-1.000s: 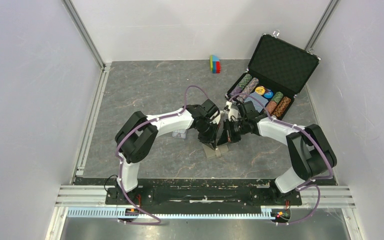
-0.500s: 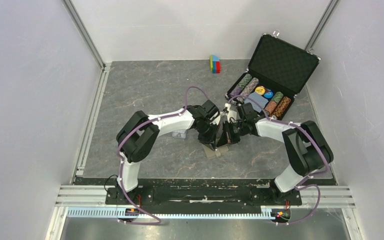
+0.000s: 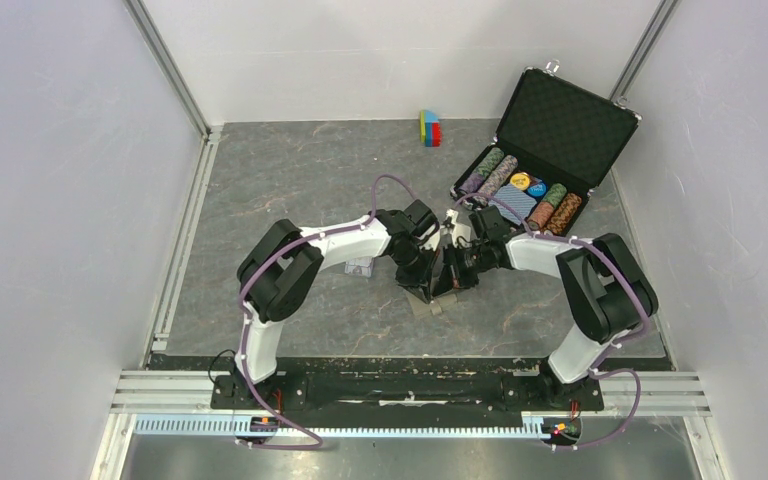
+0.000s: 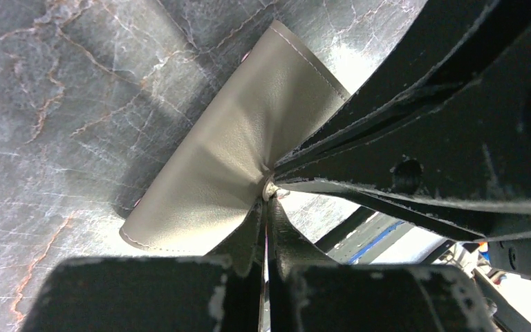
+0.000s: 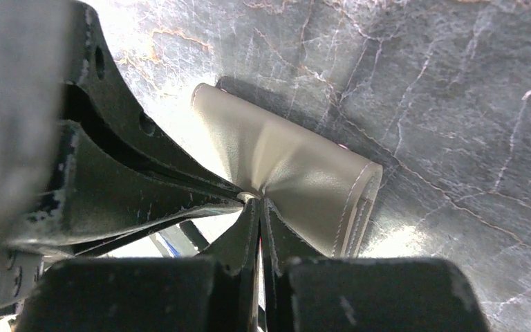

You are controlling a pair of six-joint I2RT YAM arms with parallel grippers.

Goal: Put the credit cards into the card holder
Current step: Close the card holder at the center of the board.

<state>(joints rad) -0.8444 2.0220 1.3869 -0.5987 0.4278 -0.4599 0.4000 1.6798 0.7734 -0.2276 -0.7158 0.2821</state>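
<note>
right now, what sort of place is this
Probably a robot test cell: plain white walls on metal rails, two arms bolted at the table edge, both gripping one wallet, and a poker chip case nearby.

Both arms are folded in toward the middle, pretty much mirror images. The left arm (image 3: 335, 242) has its elbow kicked out to the left with the forearm running right. The right arm (image 3: 540, 255) does the opposite, elbow out right, forearm running left. The wrists nearly meet and tip downward. The left jaws and right jaws are both squeezed tight, tips nose to nose, each pinching the same fold of the card holder (image 4: 207, 159) from opposite sides.
</note>
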